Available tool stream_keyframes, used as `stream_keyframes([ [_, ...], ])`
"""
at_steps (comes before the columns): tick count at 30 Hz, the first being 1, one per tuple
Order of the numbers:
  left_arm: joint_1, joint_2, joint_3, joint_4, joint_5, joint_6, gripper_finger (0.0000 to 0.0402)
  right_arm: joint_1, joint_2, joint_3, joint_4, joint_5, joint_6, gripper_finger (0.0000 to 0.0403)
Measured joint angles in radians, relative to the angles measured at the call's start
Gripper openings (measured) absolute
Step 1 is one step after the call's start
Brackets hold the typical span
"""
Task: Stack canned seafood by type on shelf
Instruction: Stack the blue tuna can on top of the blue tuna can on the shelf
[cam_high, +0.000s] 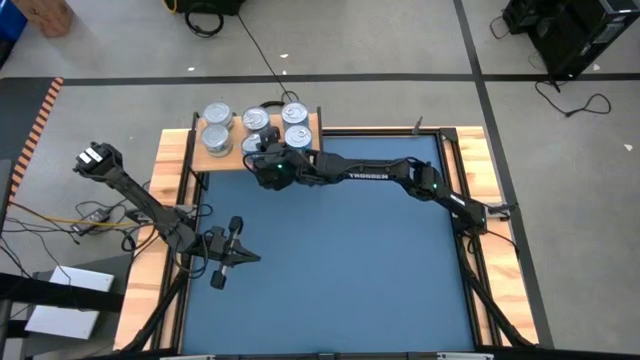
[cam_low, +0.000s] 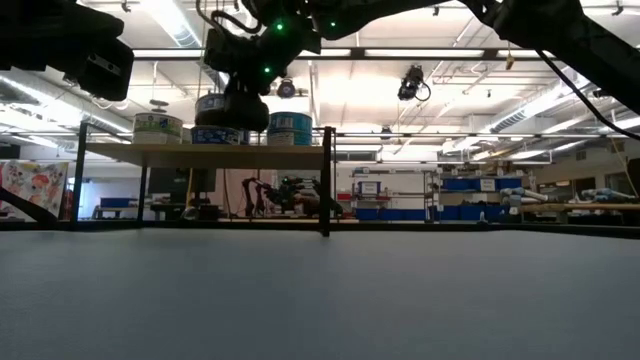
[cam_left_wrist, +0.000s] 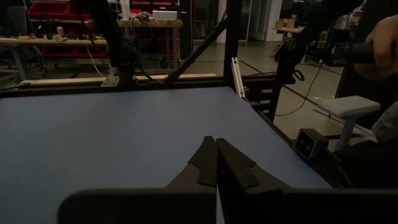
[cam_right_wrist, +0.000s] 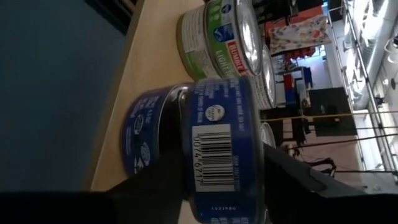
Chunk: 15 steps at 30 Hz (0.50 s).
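The light wood shelf (cam_high: 232, 160) stands at the table's far left and carries several silver-lidded tins (cam_high: 217, 113). My right gripper (cam_high: 263, 150) reaches over the shelf's near edge and is shut on a blue-labelled tin (cam_right_wrist: 217, 124). Another blue tin (cam_right_wrist: 140, 140) stands on the board just below and behind it. A green-labelled tin (cam_right_wrist: 217, 37) stands farther along the shelf with more tins stacked over it. In the low view the held tin (cam_low: 232, 112) shows dark, at the height of the shelf's upper tins. My left gripper (cam_high: 250, 258) is shut and empty, high over the blue tabletop near its left edge. My right gripper pinches the blue tin between its two fingers, one finger (cam_right_wrist: 292, 180) by the lid and the other (cam_right_wrist: 165, 174) by the bottom rim. The gripper lies about level and is rolled on its side. The tin sits upright, lid up. Whether it rests on the blue tin below cannot be told.
Blue tabletop (cam_high: 350, 260) spreads from the shelf to the near and right edges. Light wooden rails (cam_high: 470, 160) run along the sides. Thin black shelf legs (cam_low: 325, 185) stand on the table. A person's hand (cam_left_wrist: 385, 43) shows beyond the table in the left wrist view.
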Motion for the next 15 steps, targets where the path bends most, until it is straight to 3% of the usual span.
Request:
stream_keyframes([
  [5,0.000,0.000,0.000,0.000,0.000,0.000,0.0001,0.001,0.000,0.000,-0.004,-0.005,0.010,0.0221],
  [15,0.000,0.000,0.000,0.000,0.000,0.000,0.0001,-0.004,0.000,0.000,0.010,-0.080,0.027,0.0234],
])
